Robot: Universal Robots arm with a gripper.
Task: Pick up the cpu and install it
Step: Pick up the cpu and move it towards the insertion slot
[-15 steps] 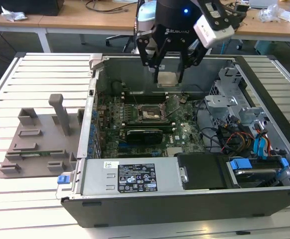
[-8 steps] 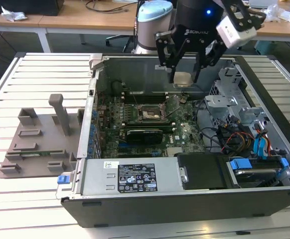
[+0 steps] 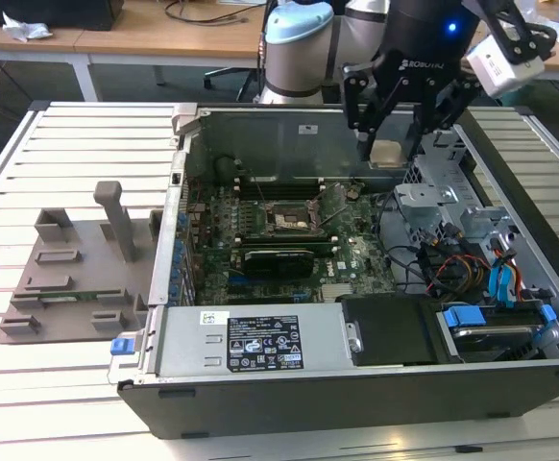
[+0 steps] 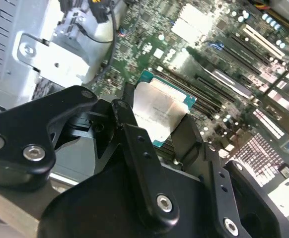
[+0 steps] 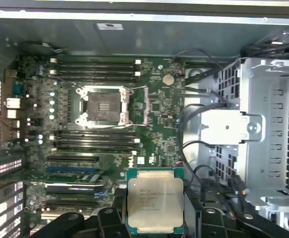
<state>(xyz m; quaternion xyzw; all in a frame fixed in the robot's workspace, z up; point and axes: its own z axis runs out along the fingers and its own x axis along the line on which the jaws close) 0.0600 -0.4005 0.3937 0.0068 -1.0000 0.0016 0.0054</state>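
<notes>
silvery cpu (image 5: 154, 201) with teal-green rim, green motherboard (image 5: 159, 131), black fingers (image 4: 134, 144), grey case (image 3: 260, 130)

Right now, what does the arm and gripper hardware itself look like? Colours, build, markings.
The arm is silver-grey tubing with a pale blue joint cap. The gripper is matt black, with white lettering on its body and a lit blue light. Its fingers are black jointed linkage bars held by silver screws. A white box is mounted beside the wrist.
</notes>
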